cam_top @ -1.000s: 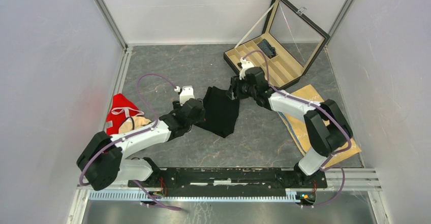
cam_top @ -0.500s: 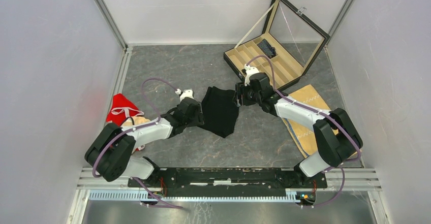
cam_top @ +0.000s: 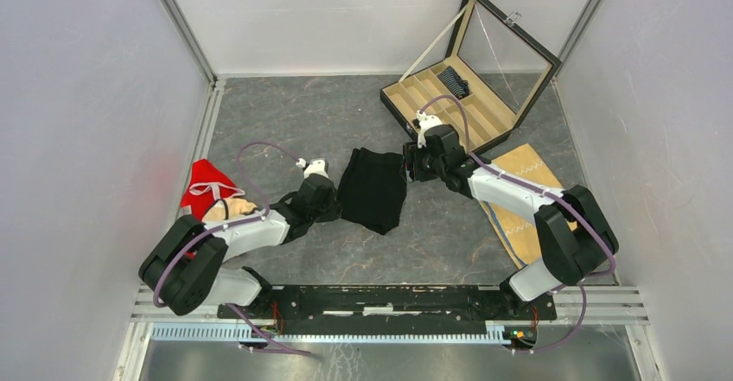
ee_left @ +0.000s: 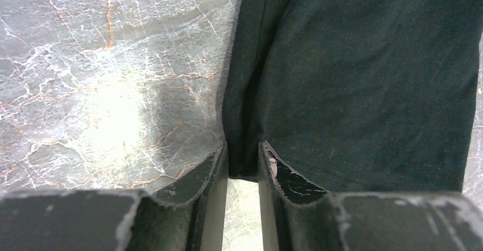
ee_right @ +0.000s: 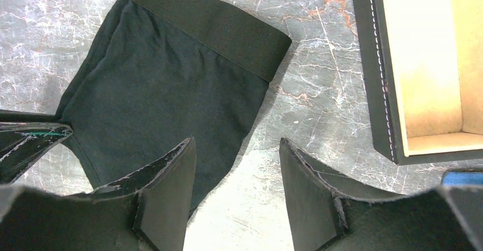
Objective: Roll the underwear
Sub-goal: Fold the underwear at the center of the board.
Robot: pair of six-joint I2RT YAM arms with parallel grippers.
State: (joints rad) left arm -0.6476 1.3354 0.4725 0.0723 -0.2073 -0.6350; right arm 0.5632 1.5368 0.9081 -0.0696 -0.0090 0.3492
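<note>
The black underwear (cam_top: 373, 189) lies flat on the grey marble floor between my two arms, its waistband (ee_right: 211, 26) at the far end. From the left, my left gripper (cam_top: 332, 208) is shut on the garment's near left edge. A fold of that dark fabric (ee_left: 364, 80) sits pinched between its fingertips (ee_left: 244, 148). At the right side, my right gripper (cam_top: 410, 165) is open and low. One finger is over the cloth (ee_right: 171, 86) and the other over bare floor, with nothing between the tips (ee_right: 236, 143). A dark striped roll (cam_top: 453, 80) rests in the box.
An open black case with tan compartments (cam_top: 432, 109) and a raised glass lid stands at the back right, its wall (ee_right: 381, 91) close beside my right gripper. A tan cloth (cam_top: 524, 158) lies under the right arm. A red cloth (cam_top: 206, 187) lies by the left wall.
My left gripper has narrowed from wide open onto the underwear's left edge and moved lower. The right gripper shifted slightly right and stays open. The garment lies much as before.
</note>
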